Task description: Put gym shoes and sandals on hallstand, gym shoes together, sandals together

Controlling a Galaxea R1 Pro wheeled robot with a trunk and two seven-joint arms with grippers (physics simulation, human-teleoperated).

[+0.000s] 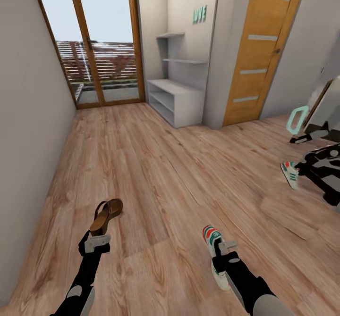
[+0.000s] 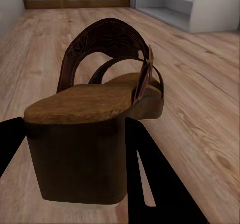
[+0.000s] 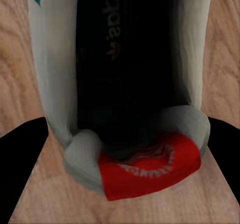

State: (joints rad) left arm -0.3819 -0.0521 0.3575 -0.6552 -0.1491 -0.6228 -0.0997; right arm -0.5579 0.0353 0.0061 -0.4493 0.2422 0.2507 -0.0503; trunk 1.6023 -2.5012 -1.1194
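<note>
A brown sandal (image 1: 106,215) is held at its heel by the left gripper (image 1: 96,241), above the wood-plank floor (image 1: 179,184) at the near left of the head view. In the left wrist view the sandal (image 2: 100,129) is seen from behind: a thick dark block heel, a tan insole, and carved dark brown straps arching over the foot, with the black fingers (image 2: 155,184) pressed against either side of the heel.

A white gym shoe (image 1: 215,252) is gripped by the right gripper (image 1: 225,252) at the near right. Its toe is striped in teal-green and red-orange. In the right wrist view the shoe (image 3: 125,83) is seen from the heel end, with a dark lining, white padded collar and a red heel tab bearing white print; the dark fingers (image 3: 22,169) lie at both sides of the heel.

A second gym shoe (image 1: 289,173), white with teal stripes and red trim, is seen at the far right at the end of another robot's black arm.

The pale grey shoe rack (image 1: 175,100) stands against the far wall, beside the glass doors (image 1: 97,42) and a wooden door (image 1: 259,47), well apart from both held shoes. Its low shelves and flat top are seen bare.
</note>
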